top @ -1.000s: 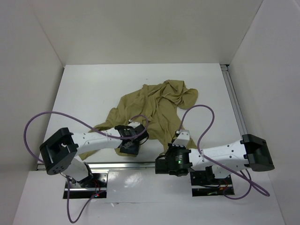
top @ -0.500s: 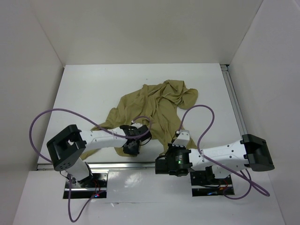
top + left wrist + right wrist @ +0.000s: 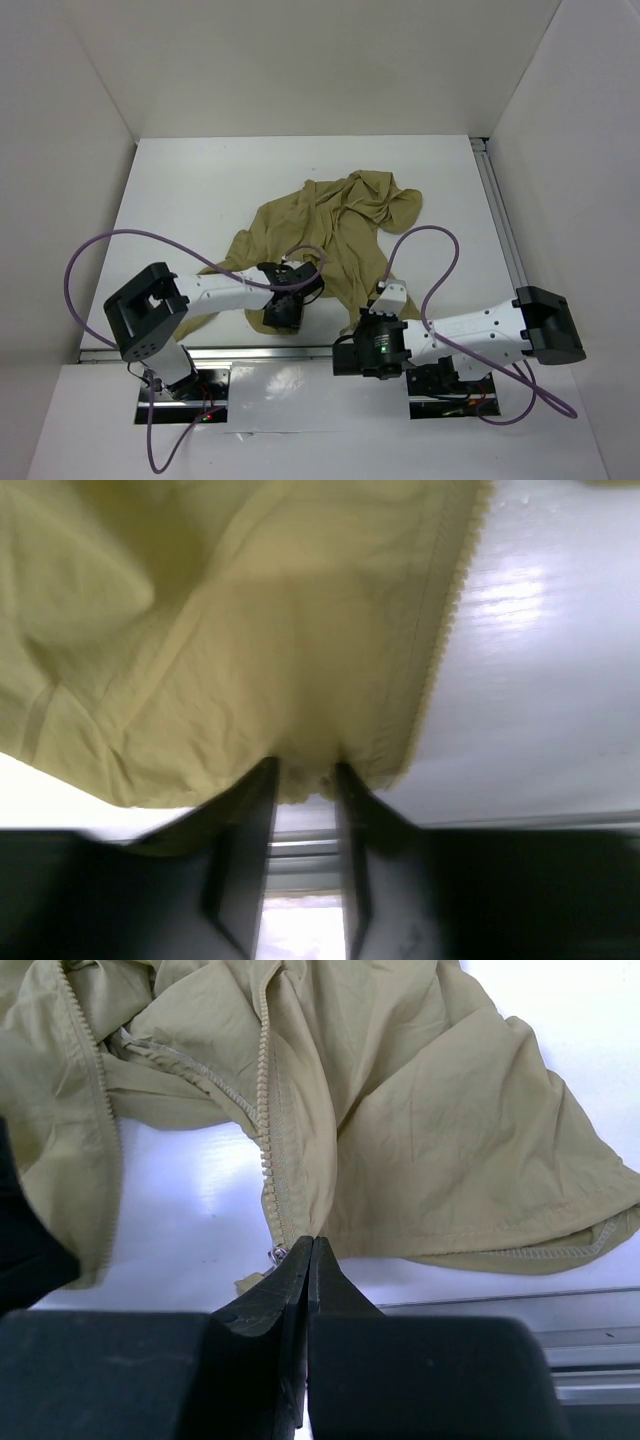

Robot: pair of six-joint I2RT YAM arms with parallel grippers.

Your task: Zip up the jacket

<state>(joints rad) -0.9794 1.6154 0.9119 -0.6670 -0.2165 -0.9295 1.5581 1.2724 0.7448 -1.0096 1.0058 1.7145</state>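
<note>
The khaki jacket (image 3: pixel 335 225) lies crumpled and unzipped in the middle of the white table. My left gripper (image 3: pixel 283 312) is at its near hem. In the left wrist view the jaws (image 3: pixel 305 780) are partly open with a bunch of hem between the tips, and creases in the fabric (image 3: pixel 250 630) run to them. A row of zipper teeth (image 3: pixel 440 650) edges the cloth. My right gripper (image 3: pixel 310 1243) is shut with nothing visible between the fingers. Its tips are at the hem beside the metal slider (image 3: pixel 278 1252) at the low end of a zipper row (image 3: pixel 264 1110). In the top view it (image 3: pixel 362 322) is by the jacket's near right edge.
A metal rail (image 3: pixel 300 352) runs along the table's near edge just behind both grippers, and it also shows in the right wrist view (image 3: pixel 590 1310). Another rail (image 3: pixel 497 200) lines the right side. Purple cables (image 3: pixel 430 240) loop over both arms. White walls enclose the table.
My left arm has swung its near link to the right and the left gripper has shifted slightly toward the near edge on the hem. The right arm has dropped back slightly.
</note>
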